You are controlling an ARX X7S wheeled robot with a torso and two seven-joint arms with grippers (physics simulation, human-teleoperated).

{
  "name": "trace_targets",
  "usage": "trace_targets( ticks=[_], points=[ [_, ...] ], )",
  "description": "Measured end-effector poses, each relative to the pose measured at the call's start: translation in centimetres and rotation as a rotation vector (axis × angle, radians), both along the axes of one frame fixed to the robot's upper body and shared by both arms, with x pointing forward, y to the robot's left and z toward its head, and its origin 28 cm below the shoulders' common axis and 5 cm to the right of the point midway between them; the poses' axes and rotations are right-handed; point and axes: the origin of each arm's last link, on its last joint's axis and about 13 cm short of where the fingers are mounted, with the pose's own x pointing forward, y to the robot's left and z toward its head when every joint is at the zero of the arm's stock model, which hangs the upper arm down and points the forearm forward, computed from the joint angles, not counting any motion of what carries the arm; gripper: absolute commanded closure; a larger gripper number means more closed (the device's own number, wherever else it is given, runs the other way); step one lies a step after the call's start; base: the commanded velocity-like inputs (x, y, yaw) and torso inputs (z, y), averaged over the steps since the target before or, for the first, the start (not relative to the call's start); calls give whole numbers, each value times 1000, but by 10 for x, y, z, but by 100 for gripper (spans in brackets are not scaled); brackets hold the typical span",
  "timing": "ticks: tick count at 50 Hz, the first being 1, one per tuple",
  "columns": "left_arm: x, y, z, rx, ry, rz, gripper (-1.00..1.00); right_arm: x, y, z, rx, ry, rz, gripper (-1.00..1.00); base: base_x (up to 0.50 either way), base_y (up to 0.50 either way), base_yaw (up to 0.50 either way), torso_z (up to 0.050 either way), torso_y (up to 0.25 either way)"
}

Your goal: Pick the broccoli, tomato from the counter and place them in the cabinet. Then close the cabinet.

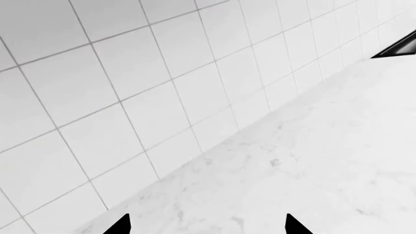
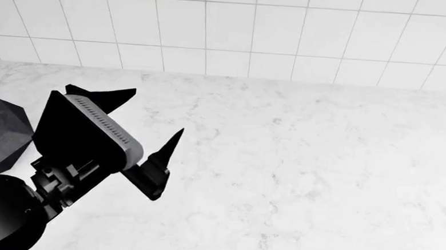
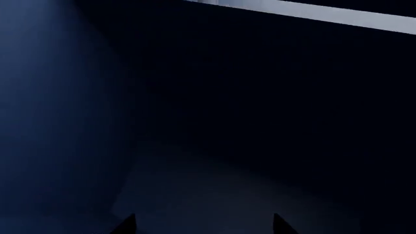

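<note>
Two claws are mine, but only the left claw shows from my head; it hangs released above the table, the two black fingers apart and nothing between them. In its wrist view I see only the finger tips, bare marble, the tiled wall and part of a black thing at the right edge. My right claw is somewhere dark, perhaps inside the cabinet; its tips stand apart with nothing between them, so I judge it released also.

Neither broccoli nor tomato is in any view, so I cannot say where they are. I think the step is to find them: I should turn the head slowly along the table before I move the arm, and keep the claw high so it sweeps nothing.

At the left edge stands a dark faceted thing, which I cannot name. Further off, the white table is flat with grey veins and meets the wall.
</note>
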Motion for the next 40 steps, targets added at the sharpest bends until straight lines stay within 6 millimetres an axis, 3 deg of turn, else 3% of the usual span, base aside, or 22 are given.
trace_targets(
  ticks=[26,40],
  points=[
    [1,1,0,-25,-12,18,-100,-52,-14,-40,-146,-87,52,-100,0,0,0,0,0],
    [2,1,0,-32,-16,27,-100,-65,-21,-72,-264,-51,66,-100,0,0,0,0,0]
  ],
)
